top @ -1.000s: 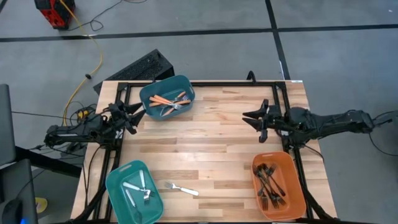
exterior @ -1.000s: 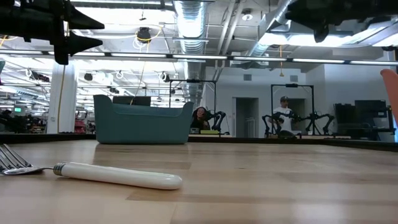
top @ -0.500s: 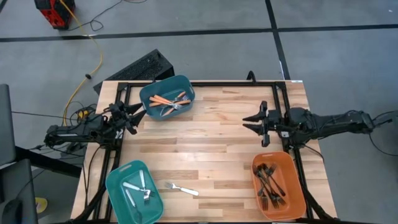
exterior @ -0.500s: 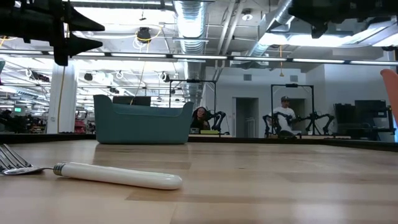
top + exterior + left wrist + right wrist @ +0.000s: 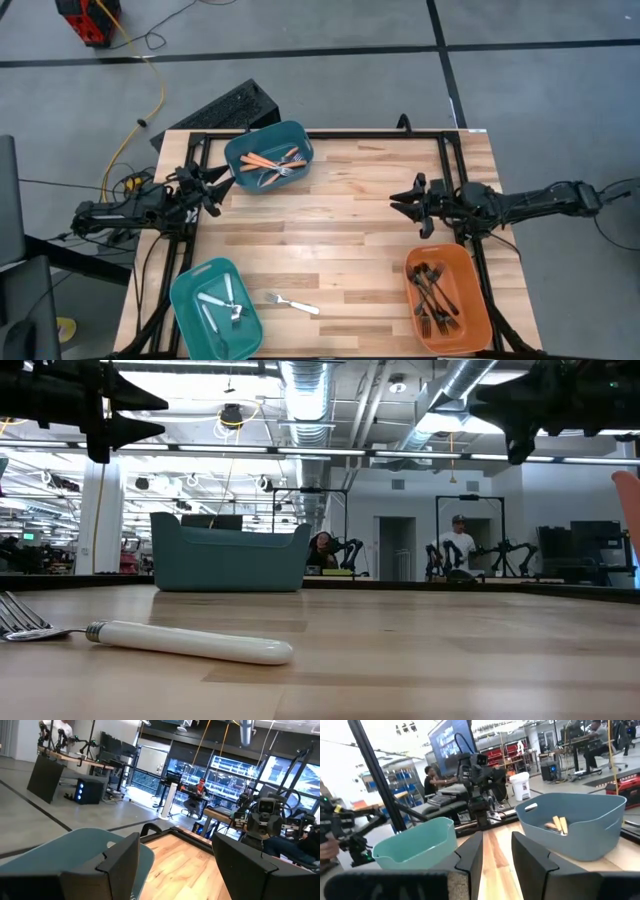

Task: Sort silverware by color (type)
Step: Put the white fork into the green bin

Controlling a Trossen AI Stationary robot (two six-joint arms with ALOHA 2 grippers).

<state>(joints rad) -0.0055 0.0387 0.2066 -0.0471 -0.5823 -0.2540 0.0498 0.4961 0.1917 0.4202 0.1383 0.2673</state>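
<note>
1. High view: since a second ago the right gripper (image 5: 409,205) has sunk a little and shifted slightly toward the table's front; it hangs empty over bare wood, above the orange bin (image 5: 447,298) of black forks (image 5: 434,292). I judge it is between picks, with nothing carried. The left gripper (image 5: 213,187) has not moved; it waits at the left edge, just beside the teal bin (image 5: 269,156) that holds the orange-handled forks (image 5: 268,160). One white-handled fork (image 5: 291,303) lies loose on the table (image 5: 340,220), just beside the second teal bin (image 5: 214,309) with the other white forks (image 5: 224,305). That fork looks like the only piece left to sort.

2. Low view: the loose fork (image 5: 150,639) lies flat in the foreground, tines to the left, unchanged. The right arm's dark shape at upper right sits lower and further in than a second ago. The far teal bin (image 5: 229,552) stands on the table behind.

3. Left wrist view: the left gripper's fingers (image 5: 120,858) stand well apart with nothing between them, the bin's rim just ahead.

4. Right wrist view: the right gripper's fingers (image 5: 470,852) are partly spread, a clear gap between them, pinching and touching nothing. Both teal bins show ahead, the nearer one (image 5: 572,822) with orange handles inside.
</note>
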